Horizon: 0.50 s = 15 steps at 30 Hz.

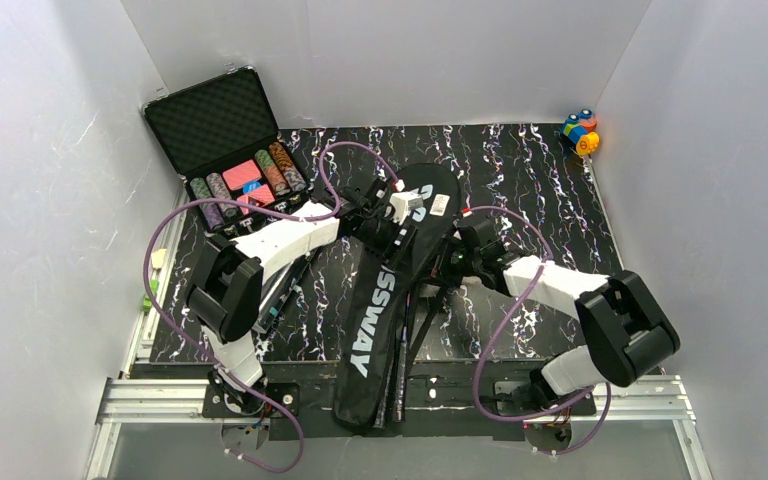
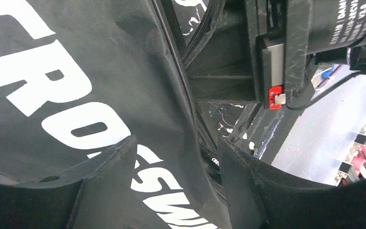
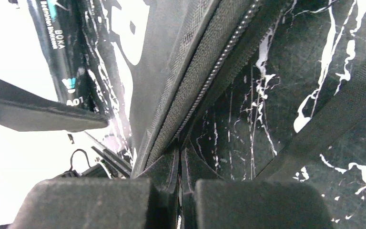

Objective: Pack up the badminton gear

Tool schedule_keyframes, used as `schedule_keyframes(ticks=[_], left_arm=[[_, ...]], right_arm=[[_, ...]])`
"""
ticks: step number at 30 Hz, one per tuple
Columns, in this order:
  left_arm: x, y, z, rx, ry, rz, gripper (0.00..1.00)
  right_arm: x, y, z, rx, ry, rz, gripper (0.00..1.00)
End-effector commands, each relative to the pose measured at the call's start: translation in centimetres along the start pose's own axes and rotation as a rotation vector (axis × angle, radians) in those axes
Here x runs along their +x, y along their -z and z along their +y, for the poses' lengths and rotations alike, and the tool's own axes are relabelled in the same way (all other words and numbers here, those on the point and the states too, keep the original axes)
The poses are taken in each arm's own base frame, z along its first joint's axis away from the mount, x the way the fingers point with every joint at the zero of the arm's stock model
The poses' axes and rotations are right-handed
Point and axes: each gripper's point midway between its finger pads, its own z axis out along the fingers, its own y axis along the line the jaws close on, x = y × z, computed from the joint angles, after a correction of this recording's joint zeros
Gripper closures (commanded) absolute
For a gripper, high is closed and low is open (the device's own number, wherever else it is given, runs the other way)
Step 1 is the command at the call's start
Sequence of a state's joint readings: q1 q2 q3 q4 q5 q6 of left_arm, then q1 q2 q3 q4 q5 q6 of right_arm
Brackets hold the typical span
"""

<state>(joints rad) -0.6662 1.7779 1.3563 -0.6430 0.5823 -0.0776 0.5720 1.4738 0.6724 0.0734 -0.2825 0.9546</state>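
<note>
Far left at the back sits the open poker chip case [image 1: 222, 135], well away from the job. Nothing of mine is touching it.

My left arm reaches diagonally in over the black marbled table [image 1: 545, 170] to the wide head end of the CROSSWAY bag [image 1: 375, 310]. My left claw [image 2: 176, 143] is spread wide. One finger [image 2: 107, 191] is over the bag's printed face, the other finger [image 2: 267, 191] is off past its edge, and the bag's seam runs up through the gap. It's straddling, not pinching. From that wrist I can also see part of my other arm just beyond the edge.

The dark shuttle tube [image 3: 59, 43] with "BOKA" on it lies on the table on the left side of the bag, under my left forearm and outside the bag.

The bag itself lies lengthwise down the middle of the table, head end towards the back wall and narrow end hanging over the near edge between my two bases.

My right claw [image 3: 180, 157] comes in from the right, pressed together right at the bag's zipper [image 3: 209, 81] line. The tips meet against that edge, but honestly I can't tell if any fabric or a pull tab is caught between them. A webbing strap [image 3: 333, 102] lies across the table just to the right of it.

Far right back corner has the little toy blocks [image 1: 580, 132], well apart from everything.
</note>
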Motion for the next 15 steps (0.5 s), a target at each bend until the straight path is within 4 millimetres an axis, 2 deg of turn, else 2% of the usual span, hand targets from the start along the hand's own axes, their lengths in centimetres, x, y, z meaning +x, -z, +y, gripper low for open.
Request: schedule_keyframes(ticks=[1, 6, 10, 15], left_arm=[[-0.3, 2.1, -3.5, 0.099, -0.086, -0.040, 0.38], [1.4, 1.7, -6.6, 0.178, -0.152, -0.014, 0.36], [3.3, 1.0, -8.7, 0.188, -0.227, 0.022, 0.35], [3.4, 0.3, -7.8, 0.108, -0.296, 0.025, 0.36]], right_arm=[[-0.6, 1.7, 2.5, -0.076, 0.022, -0.037, 0.99], [-1.1, 2.2, 3.8, -0.097, 0.032, -0.035, 0.99], [-2.0, 3.2, 5.8, -0.131, 0.049, -0.055, 0.99], [-2.6, 4.7, 8.4, -0.184, 0.065, -0.064, 0.99]])
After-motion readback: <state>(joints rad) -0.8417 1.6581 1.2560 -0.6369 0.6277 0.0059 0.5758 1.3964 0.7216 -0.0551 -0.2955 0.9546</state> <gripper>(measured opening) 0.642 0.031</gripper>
